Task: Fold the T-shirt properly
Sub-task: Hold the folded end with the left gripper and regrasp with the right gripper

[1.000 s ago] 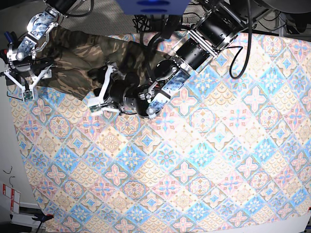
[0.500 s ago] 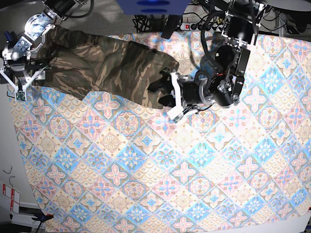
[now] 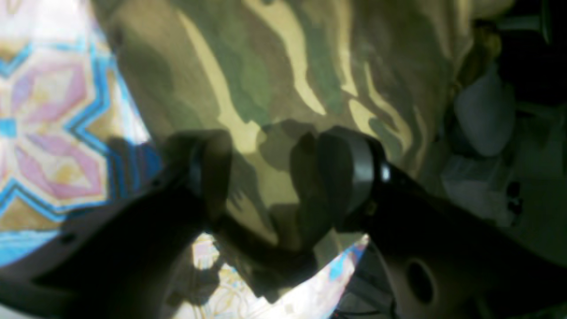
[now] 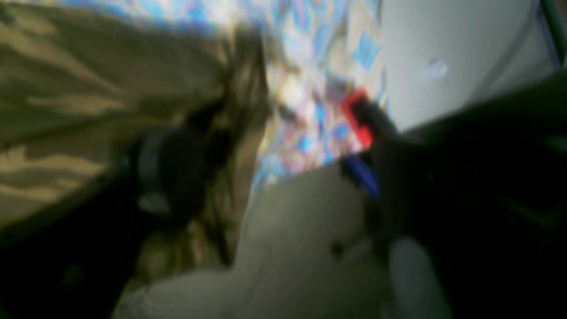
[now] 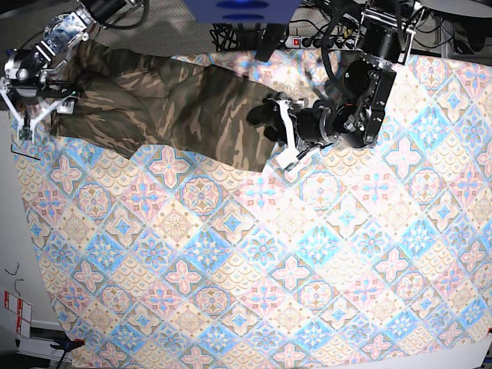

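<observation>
The T-shirt lay stretched in a long band along the far edge of the desk, over the tile-patterned tablecloth, reaching from the far left corner toward the middle. The left gripper was at the shirt's right end; in the left wrist view its fingers were part open over the camouflage cloth. The right gripper was at the shirt's left end by the desk's left edge. The right wrist view was blurred, with one finger against the cloth; those fingers were open and did not hold it.
</observation>
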